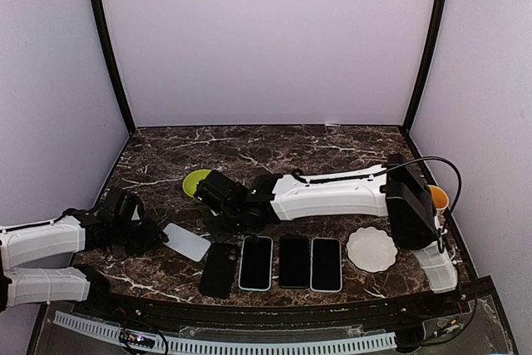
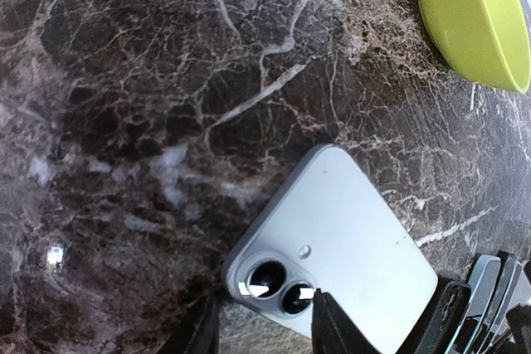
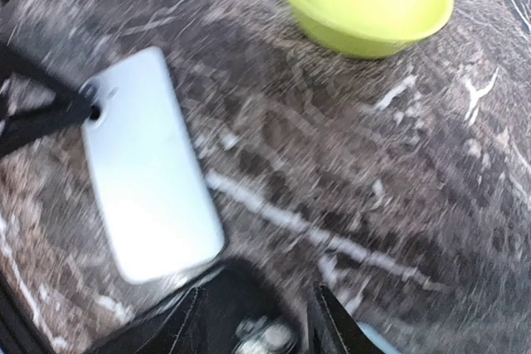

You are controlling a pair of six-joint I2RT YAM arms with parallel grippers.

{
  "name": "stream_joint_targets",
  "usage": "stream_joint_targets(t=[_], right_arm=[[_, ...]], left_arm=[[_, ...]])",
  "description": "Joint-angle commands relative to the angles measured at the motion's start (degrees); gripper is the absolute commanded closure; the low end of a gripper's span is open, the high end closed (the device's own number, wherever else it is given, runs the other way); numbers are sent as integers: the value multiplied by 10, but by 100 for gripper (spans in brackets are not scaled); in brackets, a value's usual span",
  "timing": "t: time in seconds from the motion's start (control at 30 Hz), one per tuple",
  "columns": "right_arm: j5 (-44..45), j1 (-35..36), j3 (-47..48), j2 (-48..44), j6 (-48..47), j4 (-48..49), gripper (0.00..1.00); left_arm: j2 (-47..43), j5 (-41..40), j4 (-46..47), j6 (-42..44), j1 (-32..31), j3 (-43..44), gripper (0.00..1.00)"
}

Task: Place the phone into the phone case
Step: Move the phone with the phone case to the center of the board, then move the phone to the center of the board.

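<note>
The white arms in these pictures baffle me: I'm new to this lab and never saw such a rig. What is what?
They are two robot arms, each ending in a two-finger pincer. The wide picture is from a fixed camera above and behind them; the other two from cameras on the wrists. On the marble table lie a pale phone, face down, what looks like a black phone case, three more phones, a green bowl and a white plate. The left pincer straddles the pale phone's camera end; whether it grips is unclear. The right pincer hangs open over the case, holding nothing.
</note>
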Motion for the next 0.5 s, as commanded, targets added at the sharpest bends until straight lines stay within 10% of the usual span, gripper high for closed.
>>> stream_joint_targets(t=[0.0,0.47], right_arm=[[-34,-18,25,33,2,57,58],[33,-67,-132,-79,60,132,52]], left_arm=[[47,23,17,14,-2,-21,62],[321,60,131,83,-40,129,62]])
